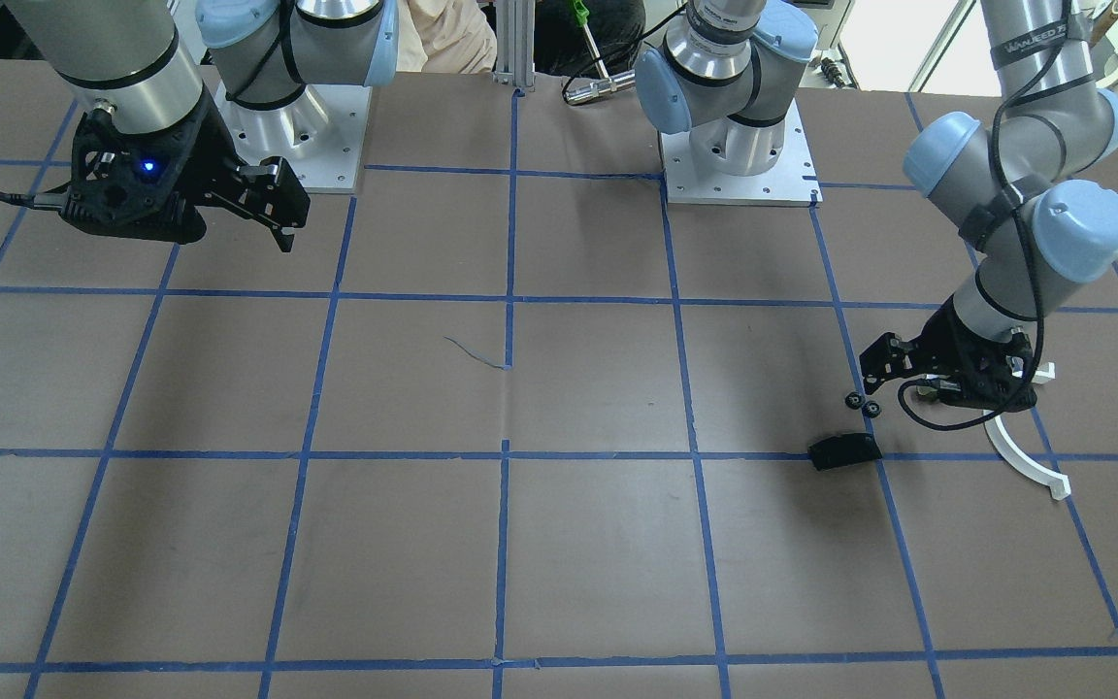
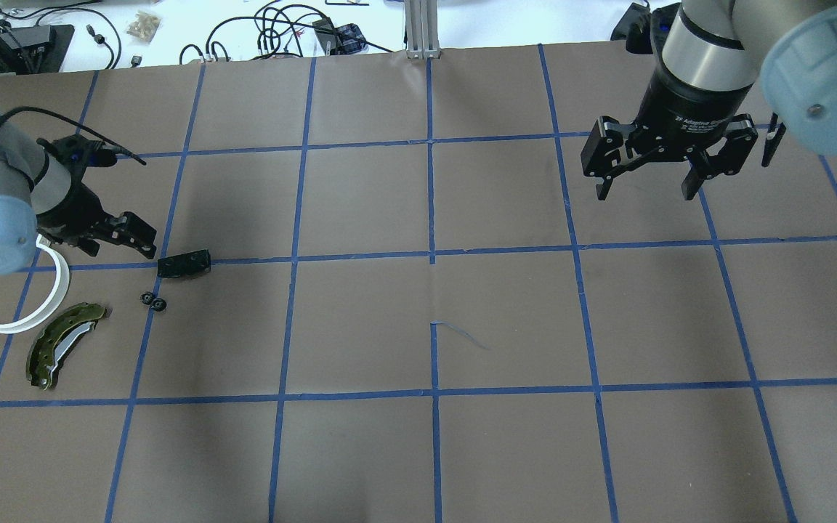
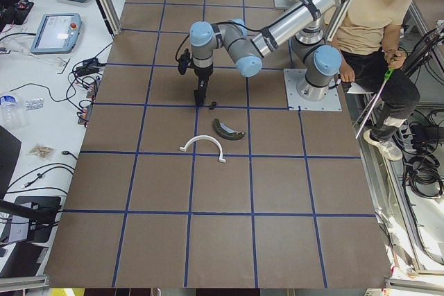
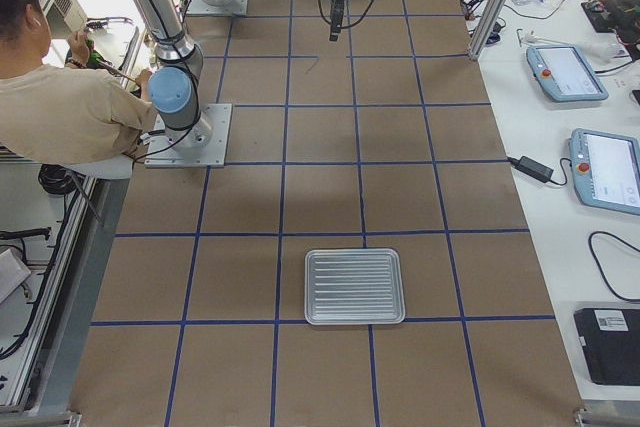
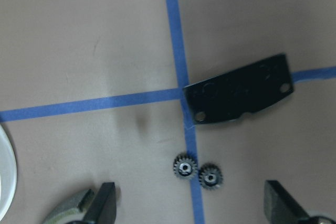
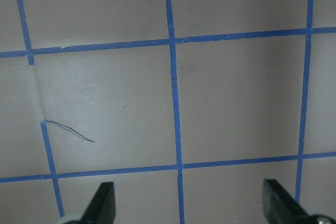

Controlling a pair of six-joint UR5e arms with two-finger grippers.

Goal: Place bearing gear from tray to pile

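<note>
Two black toothed bearing gears [image 5: 185, 167] touching on blue tape [image 5: 176, 35], silver hubs, left gripper [image 5: 191, 204] spread empty, right gripper [image 6: 190, 203] spread empty

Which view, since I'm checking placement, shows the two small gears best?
Left wrist-mounted: the gears lie side by side on blue tape, teeth visible. Overhead and front-facing show tiny black dots; side views resolve nothing.

Two bearing gears [image 2: 152, 301] lay together at left, black pad [image 2: 184, 263] just beyond. Olive brake shoe [image 2: 62, 341] and half-ring [image 2: 62, 290] lay further left.
</note>
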